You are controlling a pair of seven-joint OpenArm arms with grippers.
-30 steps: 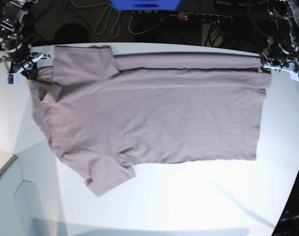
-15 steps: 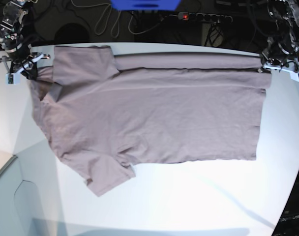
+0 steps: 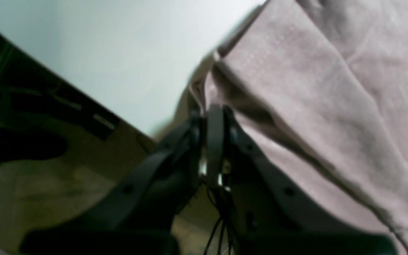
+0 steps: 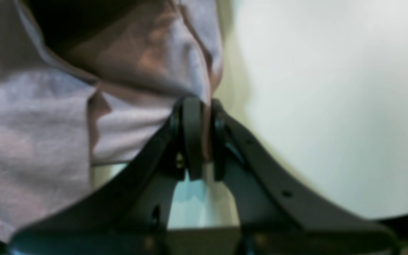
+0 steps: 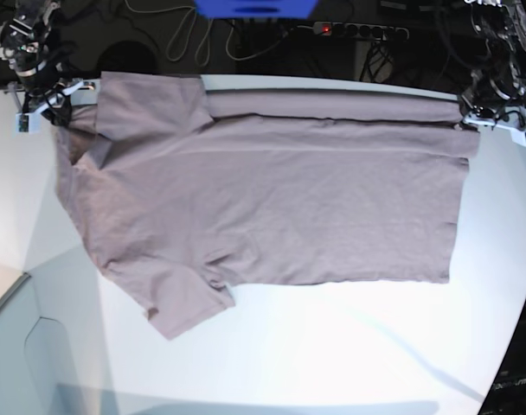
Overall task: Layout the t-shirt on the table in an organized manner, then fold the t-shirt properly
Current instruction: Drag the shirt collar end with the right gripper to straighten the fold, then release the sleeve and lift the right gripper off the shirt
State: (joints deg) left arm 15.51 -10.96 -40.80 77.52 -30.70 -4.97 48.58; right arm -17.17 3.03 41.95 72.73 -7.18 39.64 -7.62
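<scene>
At far edge, right gripper (image 5: 45, 104) holds t-shirt (image 5: 272, 207) shoulder down on the table.

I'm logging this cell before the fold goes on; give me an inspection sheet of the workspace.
Surface: large smooth white table, curved far edge, bare toward the camera.
Job's things: plain mauve-grey cotton t-shirt spread sideways, far strip folded over along the far edge, one sleeve pointing toward the camera.
Clutter: nothing seen on the table.
Grippers: left tool shut on the t-shirt's hem corner; right tool shut on the t-shirt's collar-end edge.
Cables: loose leads and a black power strip behind the table.
Surroundings: dark background, blue object at far centre.
</scene>
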